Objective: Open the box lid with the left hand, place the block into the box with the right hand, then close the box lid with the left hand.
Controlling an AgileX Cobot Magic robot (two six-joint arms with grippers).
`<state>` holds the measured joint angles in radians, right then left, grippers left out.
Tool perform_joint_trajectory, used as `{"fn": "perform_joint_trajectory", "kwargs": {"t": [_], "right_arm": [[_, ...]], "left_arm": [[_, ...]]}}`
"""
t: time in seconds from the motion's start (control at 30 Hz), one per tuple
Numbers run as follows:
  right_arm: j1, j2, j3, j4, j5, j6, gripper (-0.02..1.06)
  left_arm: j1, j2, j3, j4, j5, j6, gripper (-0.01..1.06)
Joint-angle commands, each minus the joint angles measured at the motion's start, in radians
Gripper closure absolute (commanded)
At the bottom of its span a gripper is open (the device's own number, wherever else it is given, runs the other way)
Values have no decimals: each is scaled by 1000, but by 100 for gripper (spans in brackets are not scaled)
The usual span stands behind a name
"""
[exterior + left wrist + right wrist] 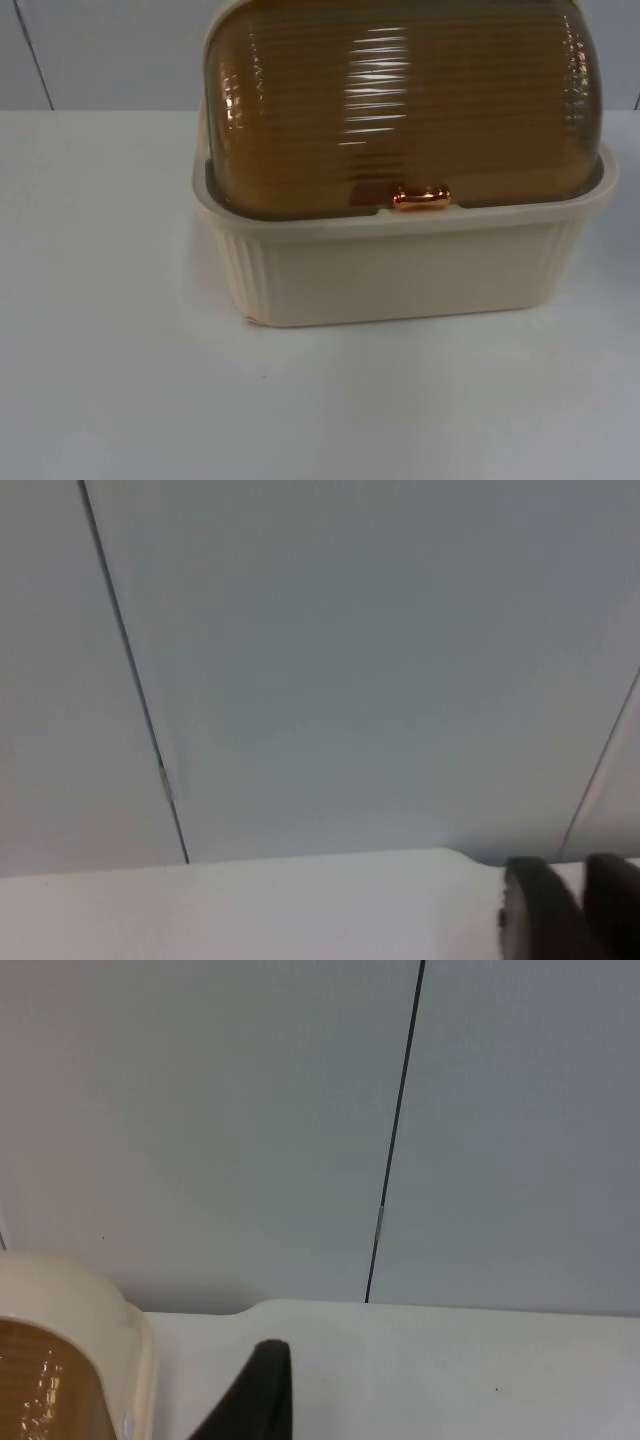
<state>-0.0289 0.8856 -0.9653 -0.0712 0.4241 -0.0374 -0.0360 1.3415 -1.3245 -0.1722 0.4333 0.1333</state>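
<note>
White table [110, 380]: cream bread box [400, 270], amber ribbed lid [400, 100] shut, contents obscured. Left gripper [570, 905], right gripper [255, 1390]: jaw state unclear.

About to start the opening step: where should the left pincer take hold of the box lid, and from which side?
Grip the small copper handle at the middle of the front lower edge of the amber lid. Come from the front, nearest the camera. The ribbed dome probably offers no other purchase, and the lid sits closed inside the cream box rim.
</note>
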Motion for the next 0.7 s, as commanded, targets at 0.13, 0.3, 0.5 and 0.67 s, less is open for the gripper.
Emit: {"fn": "perform_joint_trajectory", "kwargs": {"t": [0.13,0.3,0.5,0.67], "right_arm": [[4,-6,-5,-4,-2,2,0],[4,-6,-5,-4,-4,3,0],[4,-6,-5,-4,-4,3,0],[4,-6,-5,-4,-4,3,0]], "left_arm": [[2,-59,-5,-23,-22,-13,9],[2,-67,-5,-21,-26,-16,0],[2,-67,-5,-21,-20,-16,0],[2,-67,-5,-19,-20,-16,0]]}}
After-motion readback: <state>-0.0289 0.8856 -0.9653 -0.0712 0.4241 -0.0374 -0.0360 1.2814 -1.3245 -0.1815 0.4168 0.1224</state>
